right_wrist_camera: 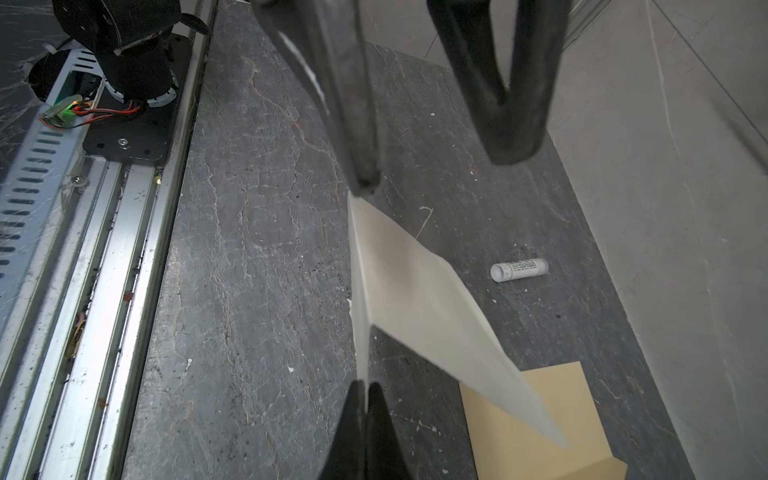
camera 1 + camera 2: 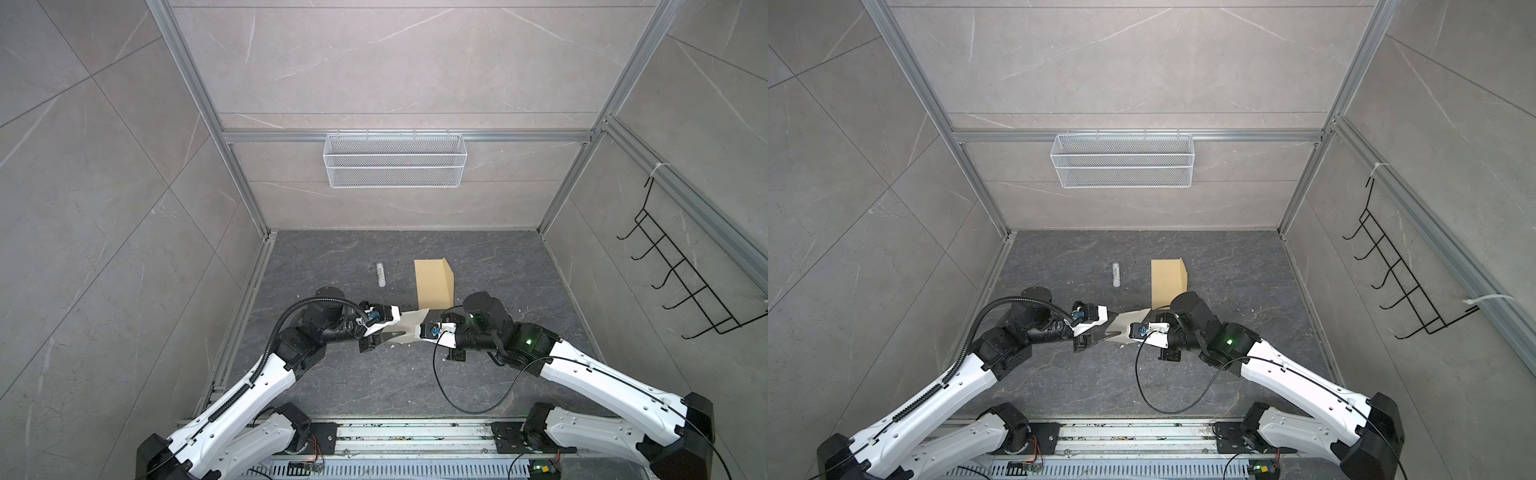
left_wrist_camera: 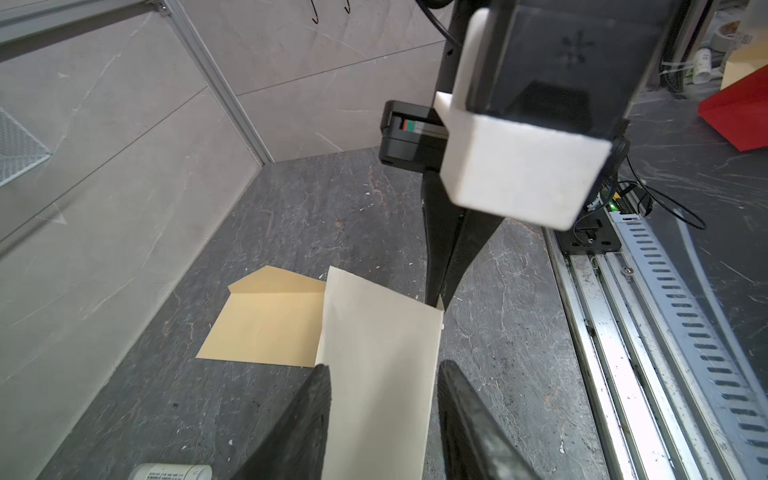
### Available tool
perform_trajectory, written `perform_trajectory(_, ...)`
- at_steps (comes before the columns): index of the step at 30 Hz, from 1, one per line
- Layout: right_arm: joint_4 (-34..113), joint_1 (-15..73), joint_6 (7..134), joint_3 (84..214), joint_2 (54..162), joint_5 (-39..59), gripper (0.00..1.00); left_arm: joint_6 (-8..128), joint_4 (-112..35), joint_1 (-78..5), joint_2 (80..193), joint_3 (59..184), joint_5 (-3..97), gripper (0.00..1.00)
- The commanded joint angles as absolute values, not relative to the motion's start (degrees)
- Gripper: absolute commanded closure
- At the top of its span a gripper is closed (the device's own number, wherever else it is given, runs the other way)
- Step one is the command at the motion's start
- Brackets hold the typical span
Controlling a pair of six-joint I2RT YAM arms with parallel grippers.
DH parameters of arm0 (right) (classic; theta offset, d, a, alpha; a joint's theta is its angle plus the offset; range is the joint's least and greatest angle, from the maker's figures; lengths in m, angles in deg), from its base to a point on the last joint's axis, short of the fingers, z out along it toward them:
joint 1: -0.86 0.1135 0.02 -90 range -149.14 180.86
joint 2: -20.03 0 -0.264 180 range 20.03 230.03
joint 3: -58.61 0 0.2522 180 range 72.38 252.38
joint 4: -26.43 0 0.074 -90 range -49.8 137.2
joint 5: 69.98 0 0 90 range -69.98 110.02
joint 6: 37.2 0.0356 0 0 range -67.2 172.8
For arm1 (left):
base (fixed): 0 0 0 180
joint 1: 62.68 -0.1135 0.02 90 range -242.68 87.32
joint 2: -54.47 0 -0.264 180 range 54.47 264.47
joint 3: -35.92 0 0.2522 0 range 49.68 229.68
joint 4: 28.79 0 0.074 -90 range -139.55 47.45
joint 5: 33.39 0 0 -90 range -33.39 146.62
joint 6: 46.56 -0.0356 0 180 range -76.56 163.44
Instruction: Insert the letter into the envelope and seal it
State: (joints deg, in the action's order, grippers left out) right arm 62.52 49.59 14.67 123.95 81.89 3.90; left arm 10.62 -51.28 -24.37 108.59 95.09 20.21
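My right gripper [image 1: 365,388] was pressed together on the letter [image 1: 415,282], pinching 1 thin edge of the pale sheet between its 2 black tips. My left gripper [image 3: 384,368] stood spread. Its 2 fingers [image 3: 318,399] flanked the sheet's other end, 1 on each side. In the right wrist view 1 tip met the paper's corner while the other hung apart from it. I could not tell whether that touch amounted to a hold.

The letter was up off the tabletop [image 2: 374,382], stretched between my 2 grippers and bent along a crease, with 1 panel sloping down towards the envelope [image 2: 432,282]. In both top views the letter [image 2: 1121,328] hung just on my side of the envelope's near short edge. Whether its far corner touched the envelope, I could not tell.

The envelope [image 2: 1167,282] lay flat on the tabletop with its flap part-raised along 1 long side. On the envelope's other long side, near but apart, a white tube [image 2: 380,274] lay on its side, roughly parallel to it.
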Motion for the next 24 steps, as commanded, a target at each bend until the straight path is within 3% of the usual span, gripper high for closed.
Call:
perform_trajectory(1, 61.0, 49.7, 16.0, 123.2, 82.2, 2.8, 1.0, 8.2, -48.7, -22.7, 109.7, 94.9, 20.3, 0.56)
perform_trajectory(14, 60.6, 49.7, 16.5, 123.0, 81.6, 2.2, 1.0, 7.1, -47.5, -20.3, 113.8, 95.0, 21.4, 0.71)
perform_trajectory(24, 60.5, 49.7, 16.5, 122.7, 81.5, 2.3, 1.0, 6.7, -47.4, -20.3, 114.5, 94.8, 21.3, 0.88)
